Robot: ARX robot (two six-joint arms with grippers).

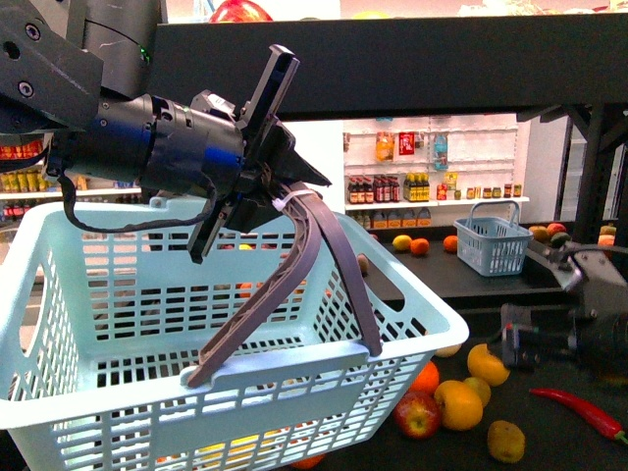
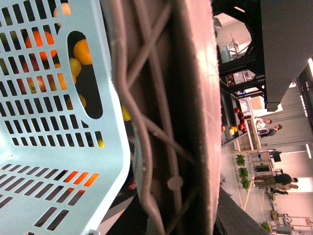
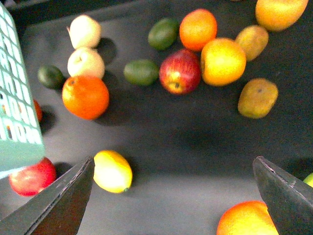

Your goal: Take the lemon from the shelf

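Note:
The lemon [image 3: 112, 171] lies on the dark tier of the black shelf [image 3: 195, 132], close to my right gripper's one finger [image 3: 68, 200]. My right gripper [image 3: 173, 164] is open and empty above the tier, with the lemon just inside the gap; in the front view it shows at the right [image 1: 579, 324]. An orange [image 3: 247, 220] lies by its other finger. My left gripper [image 1: 280, 196] is shut on the brown basket handle [image 1: 294, 265] and holds the light blue basket [image 1: 98, 294] up at the left. The handle fills the left wrist view [image 2: 166, 122].
Oranges [image 3: 85, 96], a red apple [image 3: 180, 72], limes [image 3: 141, 71], pale apples and brownish fruits lie scattered on the tier. A red chilli [image 1: 579, 410] lies front right. The shelf's upper tier [image 1: 412, 69] hangs overhead. A second small basket [image 1: 494, 242] stands behind.

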